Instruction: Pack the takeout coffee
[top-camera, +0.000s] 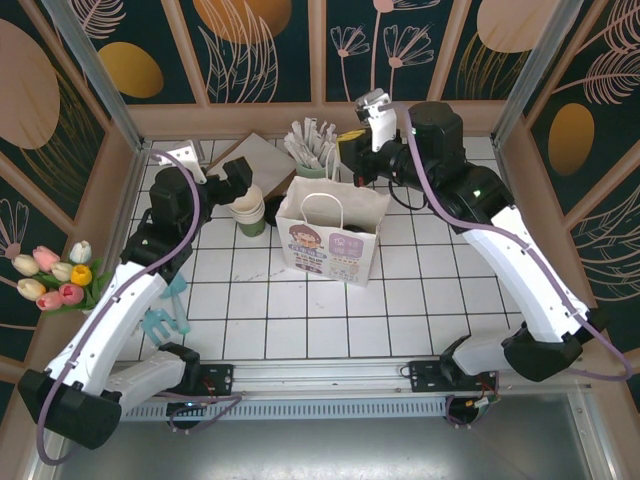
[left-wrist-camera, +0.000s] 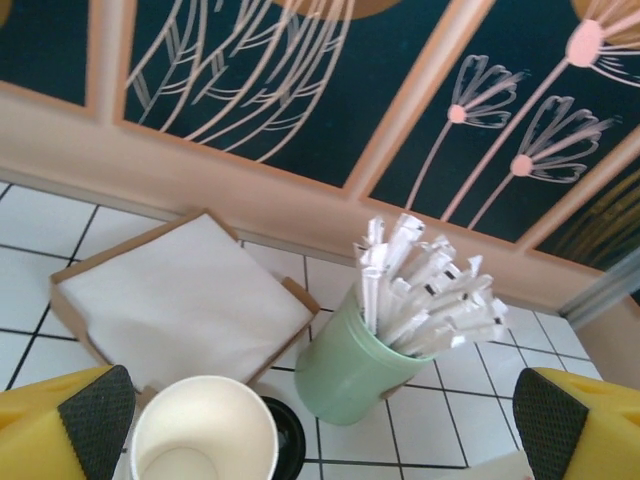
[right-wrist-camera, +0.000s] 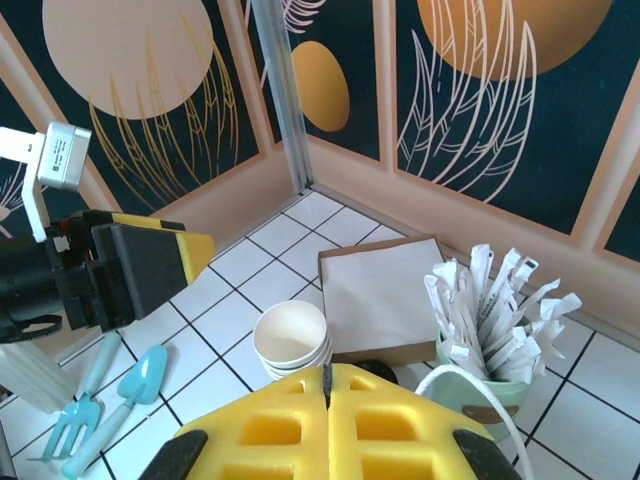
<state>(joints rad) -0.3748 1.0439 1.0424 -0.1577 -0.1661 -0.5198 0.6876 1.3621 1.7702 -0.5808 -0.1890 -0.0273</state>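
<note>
The left gripper (left-wrist-camera: 320, 430) is hovering with its jaws spread wide and empty over the stack of cream cups (left-wrist-camera: 203, 435). The black cup lids are lying just right of that stack, half hidden behind it. The left arm is therefore looking nearer, needing a small rightward shift. Farther right of the stack, the right gripper (right-wrist-camera: 328, 390) is sitting closed on nothing.
</note>
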